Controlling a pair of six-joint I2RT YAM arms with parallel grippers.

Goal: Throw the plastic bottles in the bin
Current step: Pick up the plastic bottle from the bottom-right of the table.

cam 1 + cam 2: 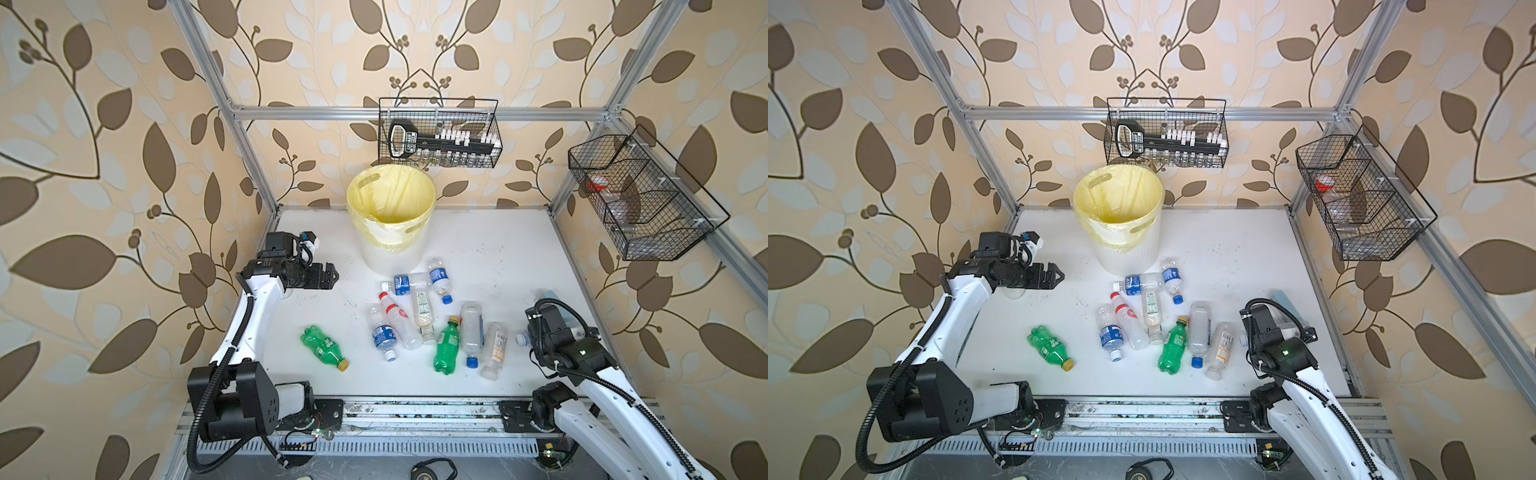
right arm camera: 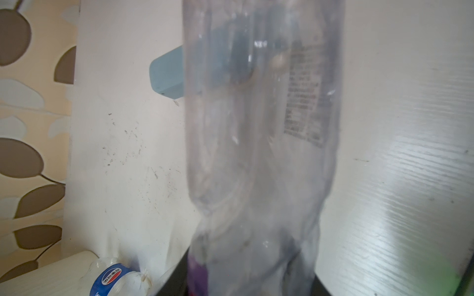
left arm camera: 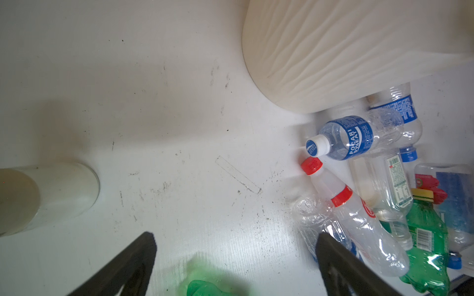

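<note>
The right gripper [image 2: 246,278] pinches a clear bottle [image 2: 256,133], its wall buckling (probably light, thin and slick, with a stiffer neck to hold); the left gripper [image 3: 234,237] hangs spread and empty.

- Left arm [image 1: 258,309]: white link shells, black joint housings, ribbed black cable conduit.
- Right arm [image 1: 600,395]: same colours, green light on black wrist.
- Fingers [image 3: 128,265]: black, tapered.

Beige wallpaper [image 1: 124,124] with brown leaves surrounds a scuffed white table [image 1: 498,249] framed by aluminium rails [image 1: 332,113].
</note>
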